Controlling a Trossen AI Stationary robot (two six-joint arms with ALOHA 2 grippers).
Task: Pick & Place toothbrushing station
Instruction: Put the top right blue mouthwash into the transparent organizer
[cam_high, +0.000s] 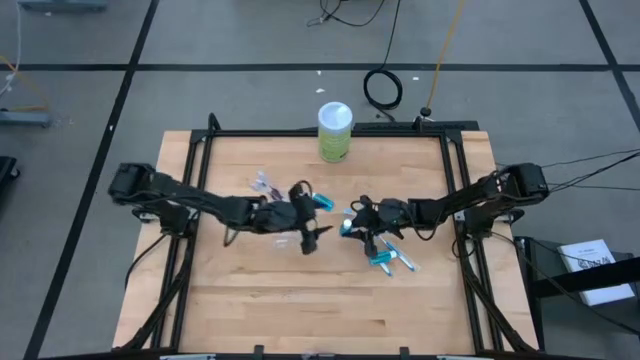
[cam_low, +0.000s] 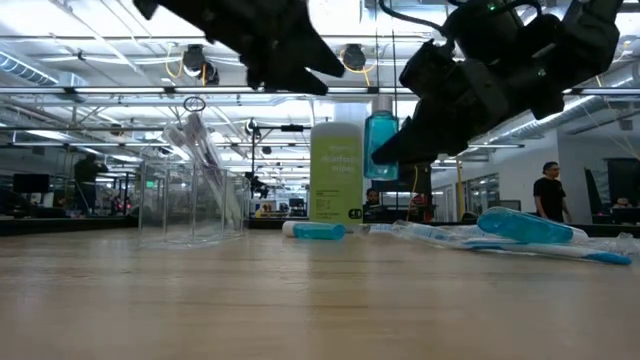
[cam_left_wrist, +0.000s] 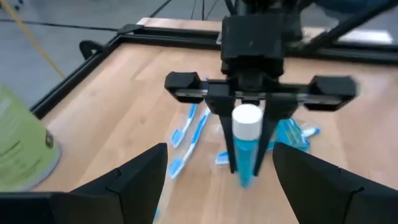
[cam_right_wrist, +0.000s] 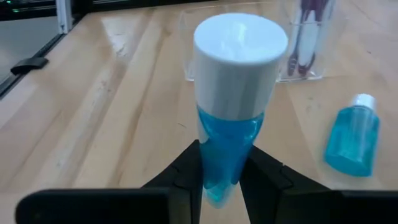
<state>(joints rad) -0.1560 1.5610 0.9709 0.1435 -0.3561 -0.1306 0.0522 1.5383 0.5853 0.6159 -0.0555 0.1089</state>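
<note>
My right gripper is shut on a teal tube with a white cap, mid-table and above the wood. The held tube also shows in the left wrist view and the low view. My left gripper faces it from the table's left, open and empty; the tube stands ahead of its fingers. A second teal tube lies flat on the table by the left gripper. A clear cup stands upright toward the far left, with something purple inside. Blue-and-white toothbrushes and more tubes lie under the right arm. My right gripper pinches the tube's teal body below the cap between its two fingers. The fingers come from the table's right, slanting down. The tube stands roughly upright with its white cap on top, lifted clear of the table.
A green canister with a white lid stands at the table's far edge. A black frame runs round the table top. Bare wood lies toward the near edge. People show in the room beyond the table.
</note>
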